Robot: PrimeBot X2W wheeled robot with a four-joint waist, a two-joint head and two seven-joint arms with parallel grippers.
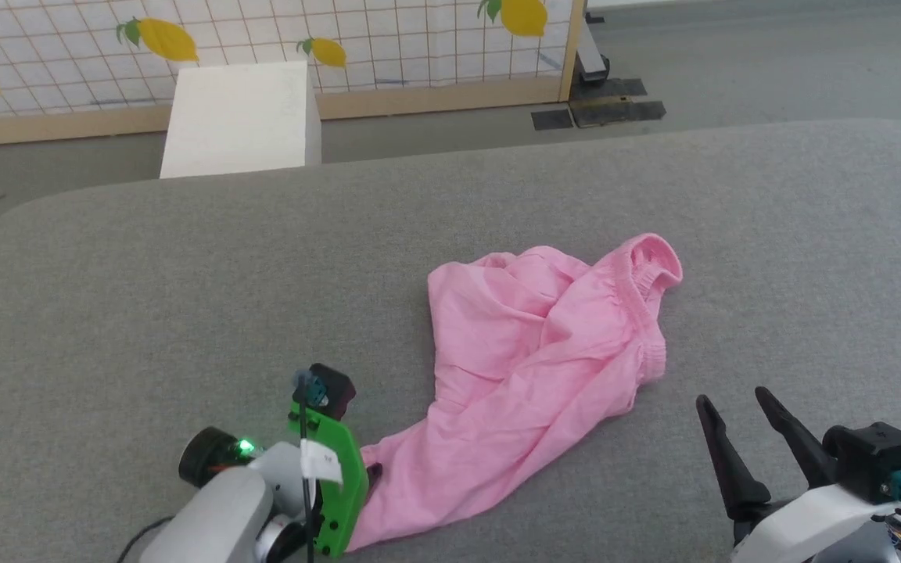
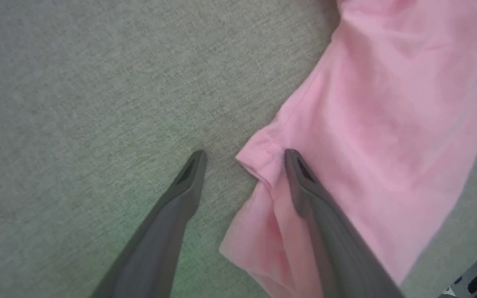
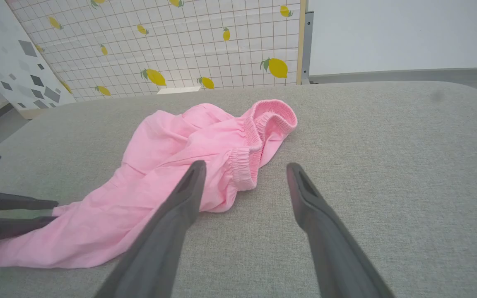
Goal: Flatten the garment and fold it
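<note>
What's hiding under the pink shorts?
The pink shorts lie crumpled on the grey fabric surface, which shows around them. Anything beneath the folds is covered, so I cannot tell.

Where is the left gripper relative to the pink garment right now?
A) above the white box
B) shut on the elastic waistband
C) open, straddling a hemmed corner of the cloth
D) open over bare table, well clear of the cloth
C: in the left wrist view the left gripper stands open, one finger over the garment, the other over the bare grey surface, with a hemmed corner between them.
</note>
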